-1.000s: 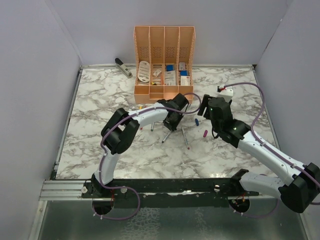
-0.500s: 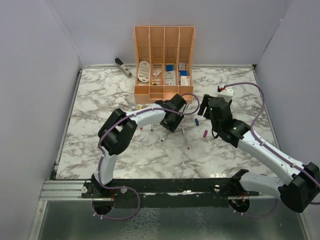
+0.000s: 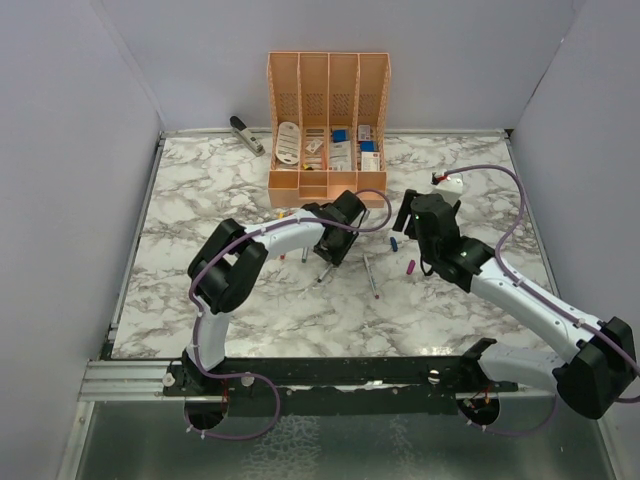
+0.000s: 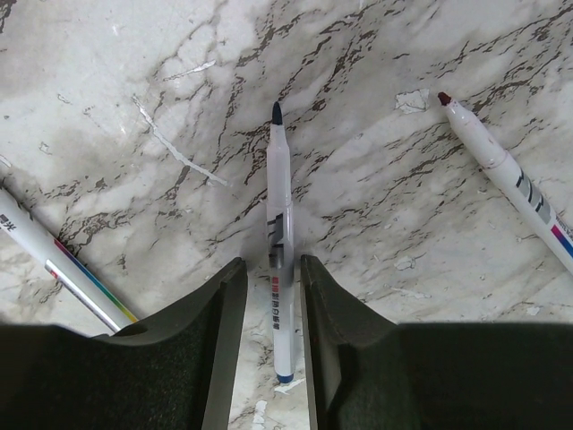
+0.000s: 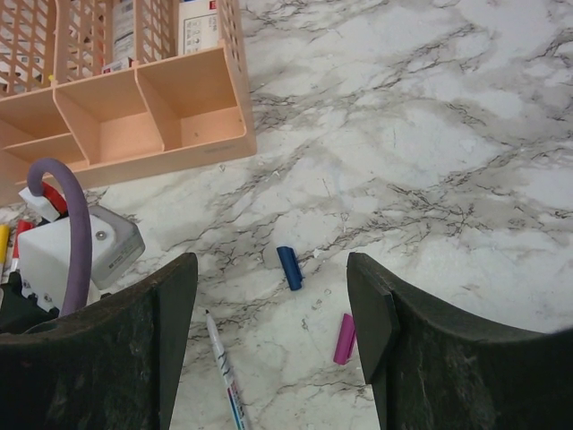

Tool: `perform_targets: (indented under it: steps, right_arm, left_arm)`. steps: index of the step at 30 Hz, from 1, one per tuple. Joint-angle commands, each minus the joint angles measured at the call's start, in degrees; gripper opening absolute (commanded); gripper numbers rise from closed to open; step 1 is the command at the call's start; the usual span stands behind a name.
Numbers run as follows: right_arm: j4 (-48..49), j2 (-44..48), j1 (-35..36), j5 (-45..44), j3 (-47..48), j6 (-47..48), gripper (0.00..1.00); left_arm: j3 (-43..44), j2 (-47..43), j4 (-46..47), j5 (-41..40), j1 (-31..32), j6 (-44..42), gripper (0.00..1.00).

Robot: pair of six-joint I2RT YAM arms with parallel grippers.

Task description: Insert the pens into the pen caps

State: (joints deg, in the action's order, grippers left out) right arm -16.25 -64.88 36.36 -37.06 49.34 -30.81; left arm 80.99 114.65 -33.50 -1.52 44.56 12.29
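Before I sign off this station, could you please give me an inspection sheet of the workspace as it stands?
Surface: marble table, flat.
Job's things: blue-tipped pen and red-tipped pen lie uncapped; blue cap and magenta cap lie loose.
Clutter: orange organizer and grey stapler at the back.
Pincers: left pincer open, straddling the blue-tipped pen; right pincer open, empty, over the caps.
Cables: purple cable runs along each arm.
Surroundings: plain grey walls.
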Motion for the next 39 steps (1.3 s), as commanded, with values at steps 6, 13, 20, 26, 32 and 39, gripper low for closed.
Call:
perform_targets:
  steps: [6,13,20,26,32,39]
  right_arm:
    - [0.9,-1.5,-0.2,-2.8,1.2,-1.0,0.68]
    - [1.4,-1.8,-0.2,-3.2,1.3,-1.1,0.68]
    - [1.2,-1.8,-0.3,-4.0,1.6,-1.4,0.68]
    - [0.5,-0.5,-0.3,-5.3,1.5,-1.5,0.68]
    - [-0.2,0.7,-0.4,-6.2,1.5,-1.3,0.68]
    - [-1.0,2.3,-0.4,-6.4,0.7,-2.1,0.68]
  left_arm:
    - [-1.7,3.6,-3.2,2.5,-0.2,-0.6,0.32]
    - [0.9,6.9,-5.8,2.5,-0.2,-1.7,0.32]
    - [1.4,9.3,-6.4,3.9,-0.2,-2.6,0.31]
    - [2.1,12.3,-6.6,7.3,-0.2,-2.9,0.24]
    - [2.4,15.3,-6.8,9.4,-0.3,-3.0,0.23]
    - [0.8,15.9,-8.2,9.1,-0.2,-3.0,0.25]
